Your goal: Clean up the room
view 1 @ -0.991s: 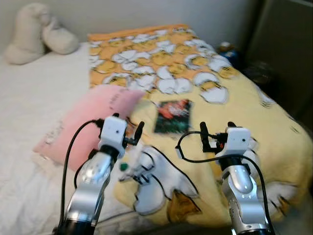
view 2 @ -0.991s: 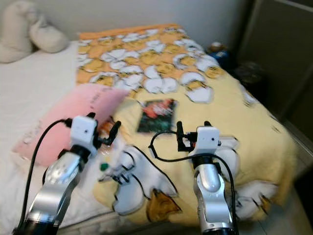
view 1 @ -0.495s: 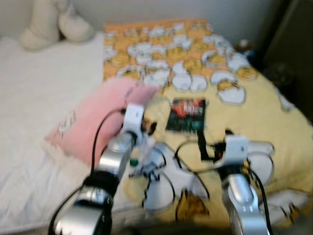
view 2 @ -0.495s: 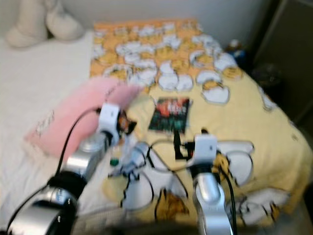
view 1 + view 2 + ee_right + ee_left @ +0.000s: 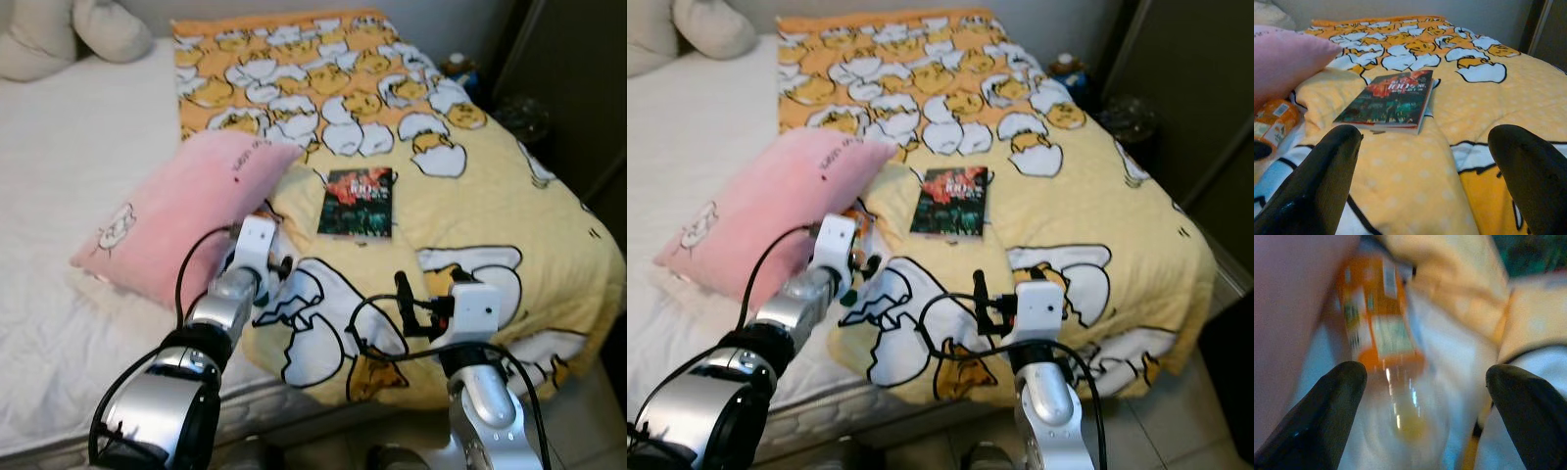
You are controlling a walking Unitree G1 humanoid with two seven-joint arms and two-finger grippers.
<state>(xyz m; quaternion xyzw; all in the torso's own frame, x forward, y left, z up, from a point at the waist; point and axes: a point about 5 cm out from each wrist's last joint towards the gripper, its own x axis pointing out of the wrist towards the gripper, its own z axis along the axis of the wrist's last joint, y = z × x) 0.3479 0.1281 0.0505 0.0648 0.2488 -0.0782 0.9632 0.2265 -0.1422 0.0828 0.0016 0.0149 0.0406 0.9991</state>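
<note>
A bed (image 5: 59,176) with a white sheet takes up the scene, its right half covered by a yellow blanket (image 5: 460,211) printed with egg-and-chick figures, which hangs over the near edge and the right edge. A pink pillow (image 5: 181,211) lies at an angle on the left, its right corner resting on the blanket's fold. A dark-covered book (image 5: 357,203) lies flat on the blanket right of the pillow, well apart from every edge, with open blanket all round it. In the gap between the pillow's near side and the blanket's raised fold lies a clear plastic bottle with an orange label (image 5: 1383,328), on its side on the blanket. The left gripper (image 5: 266,277) reaches into that gap; in the left wrist view its jaws stand wide apart, one black finger (image 5: 1322,411) on each side of the bottle's clear end, not closed on it. The pillow presses close on one side and the blanket fold on the other, so room there is tight. The right gripper (image 5: 411,305) hovers above the blanket near the bed's near edge, jaws apart and holding nothing, pointed toward the book. Two pale cushions (image 5: 69,34) sit at the far left corner. Bare floor (image 5: 588,421) shows at the near right, beside a dark cabinet (image 5: 568,88).
</note>
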